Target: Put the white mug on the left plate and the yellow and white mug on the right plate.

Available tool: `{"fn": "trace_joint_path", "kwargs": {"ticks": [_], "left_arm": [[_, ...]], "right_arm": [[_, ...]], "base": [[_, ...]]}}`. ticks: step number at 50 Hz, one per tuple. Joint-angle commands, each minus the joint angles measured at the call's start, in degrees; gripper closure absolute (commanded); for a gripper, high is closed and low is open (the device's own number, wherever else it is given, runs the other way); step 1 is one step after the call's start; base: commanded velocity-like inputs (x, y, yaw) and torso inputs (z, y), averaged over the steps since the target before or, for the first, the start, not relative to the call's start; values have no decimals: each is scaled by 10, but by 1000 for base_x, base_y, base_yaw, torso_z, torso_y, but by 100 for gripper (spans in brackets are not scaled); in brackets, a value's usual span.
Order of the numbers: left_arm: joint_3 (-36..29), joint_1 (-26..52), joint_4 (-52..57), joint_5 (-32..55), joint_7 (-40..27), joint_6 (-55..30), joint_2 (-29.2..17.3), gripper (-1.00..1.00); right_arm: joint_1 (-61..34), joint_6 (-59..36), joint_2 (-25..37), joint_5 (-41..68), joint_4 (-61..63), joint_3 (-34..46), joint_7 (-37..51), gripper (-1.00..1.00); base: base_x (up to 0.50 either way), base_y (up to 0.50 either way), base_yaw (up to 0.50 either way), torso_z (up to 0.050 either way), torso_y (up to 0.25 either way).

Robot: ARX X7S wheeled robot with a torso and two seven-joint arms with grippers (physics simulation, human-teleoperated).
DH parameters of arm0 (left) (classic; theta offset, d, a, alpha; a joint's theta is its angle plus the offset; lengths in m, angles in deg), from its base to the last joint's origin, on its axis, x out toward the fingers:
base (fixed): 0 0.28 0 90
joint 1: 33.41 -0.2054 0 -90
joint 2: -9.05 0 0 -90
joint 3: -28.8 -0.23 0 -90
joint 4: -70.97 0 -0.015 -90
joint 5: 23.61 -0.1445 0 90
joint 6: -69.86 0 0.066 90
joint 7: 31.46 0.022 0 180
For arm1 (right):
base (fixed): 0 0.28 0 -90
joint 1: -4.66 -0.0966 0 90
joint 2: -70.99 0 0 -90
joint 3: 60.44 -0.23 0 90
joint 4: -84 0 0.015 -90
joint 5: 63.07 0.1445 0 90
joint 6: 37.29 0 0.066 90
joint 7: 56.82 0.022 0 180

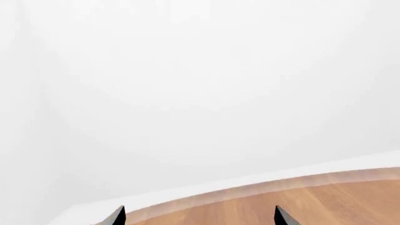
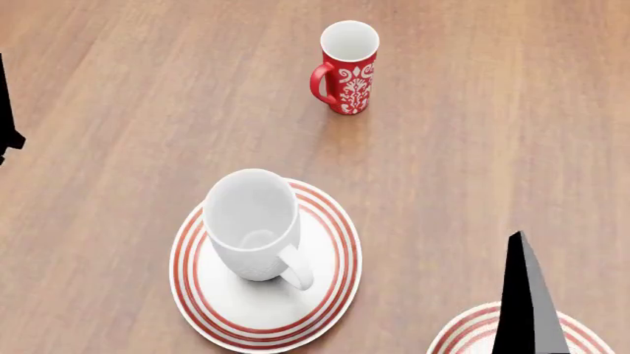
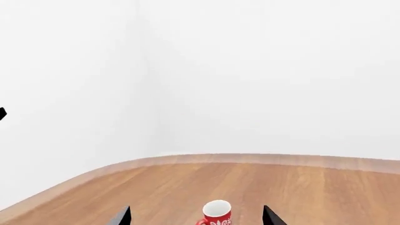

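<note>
The white mug (image 2: 251, 225) stands upright on the left plate (image 2: 330, 291), handle toward the near right. Only the rim of the right plate (image 2: 461, 330) shows at the bottom right, partly behind a dark finger (image 2: 527, 295) of my right gripper; nothing shows on that part. The yellow and white mug is out of view. My left gripper (image 1: 200, 218) is open and empty, facing the table's far edge; part of it shows at the head view's left edge (image 2: 8, 110). My right gripper (image 3: 197, 219) is open and empty, above the table.
A slim red mug with a white pattern (image 2: 347, 66) stands upright at the far middle of the wooden table (image 2: 492, 147); it also shows far off between my right fingertips (image 3: 217, 213). White walls lie beyond the table's rounded far edge (image 3: 93, 176).
</note>
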State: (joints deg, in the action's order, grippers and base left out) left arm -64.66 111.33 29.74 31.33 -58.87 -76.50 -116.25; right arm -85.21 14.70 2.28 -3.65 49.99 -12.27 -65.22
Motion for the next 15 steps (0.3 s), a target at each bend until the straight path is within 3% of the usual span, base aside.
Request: {"fn": "trace_joint_path", "kwargs": {"ticks": [1, 15], "left_arm": [[13, 19, 23, 32, -13, -16, -6, -100], [13, 39, 23, 53, -22, -26, -11, -100]], "right_arm": [[77, 61, -15, 8, 22, -43, -54, -100], [131, 110, -45, 1, 26, -37, -129, -100]], "base": [[0, 0, 0, 0, 0], [0, 0, 0, 0, 0]]}}
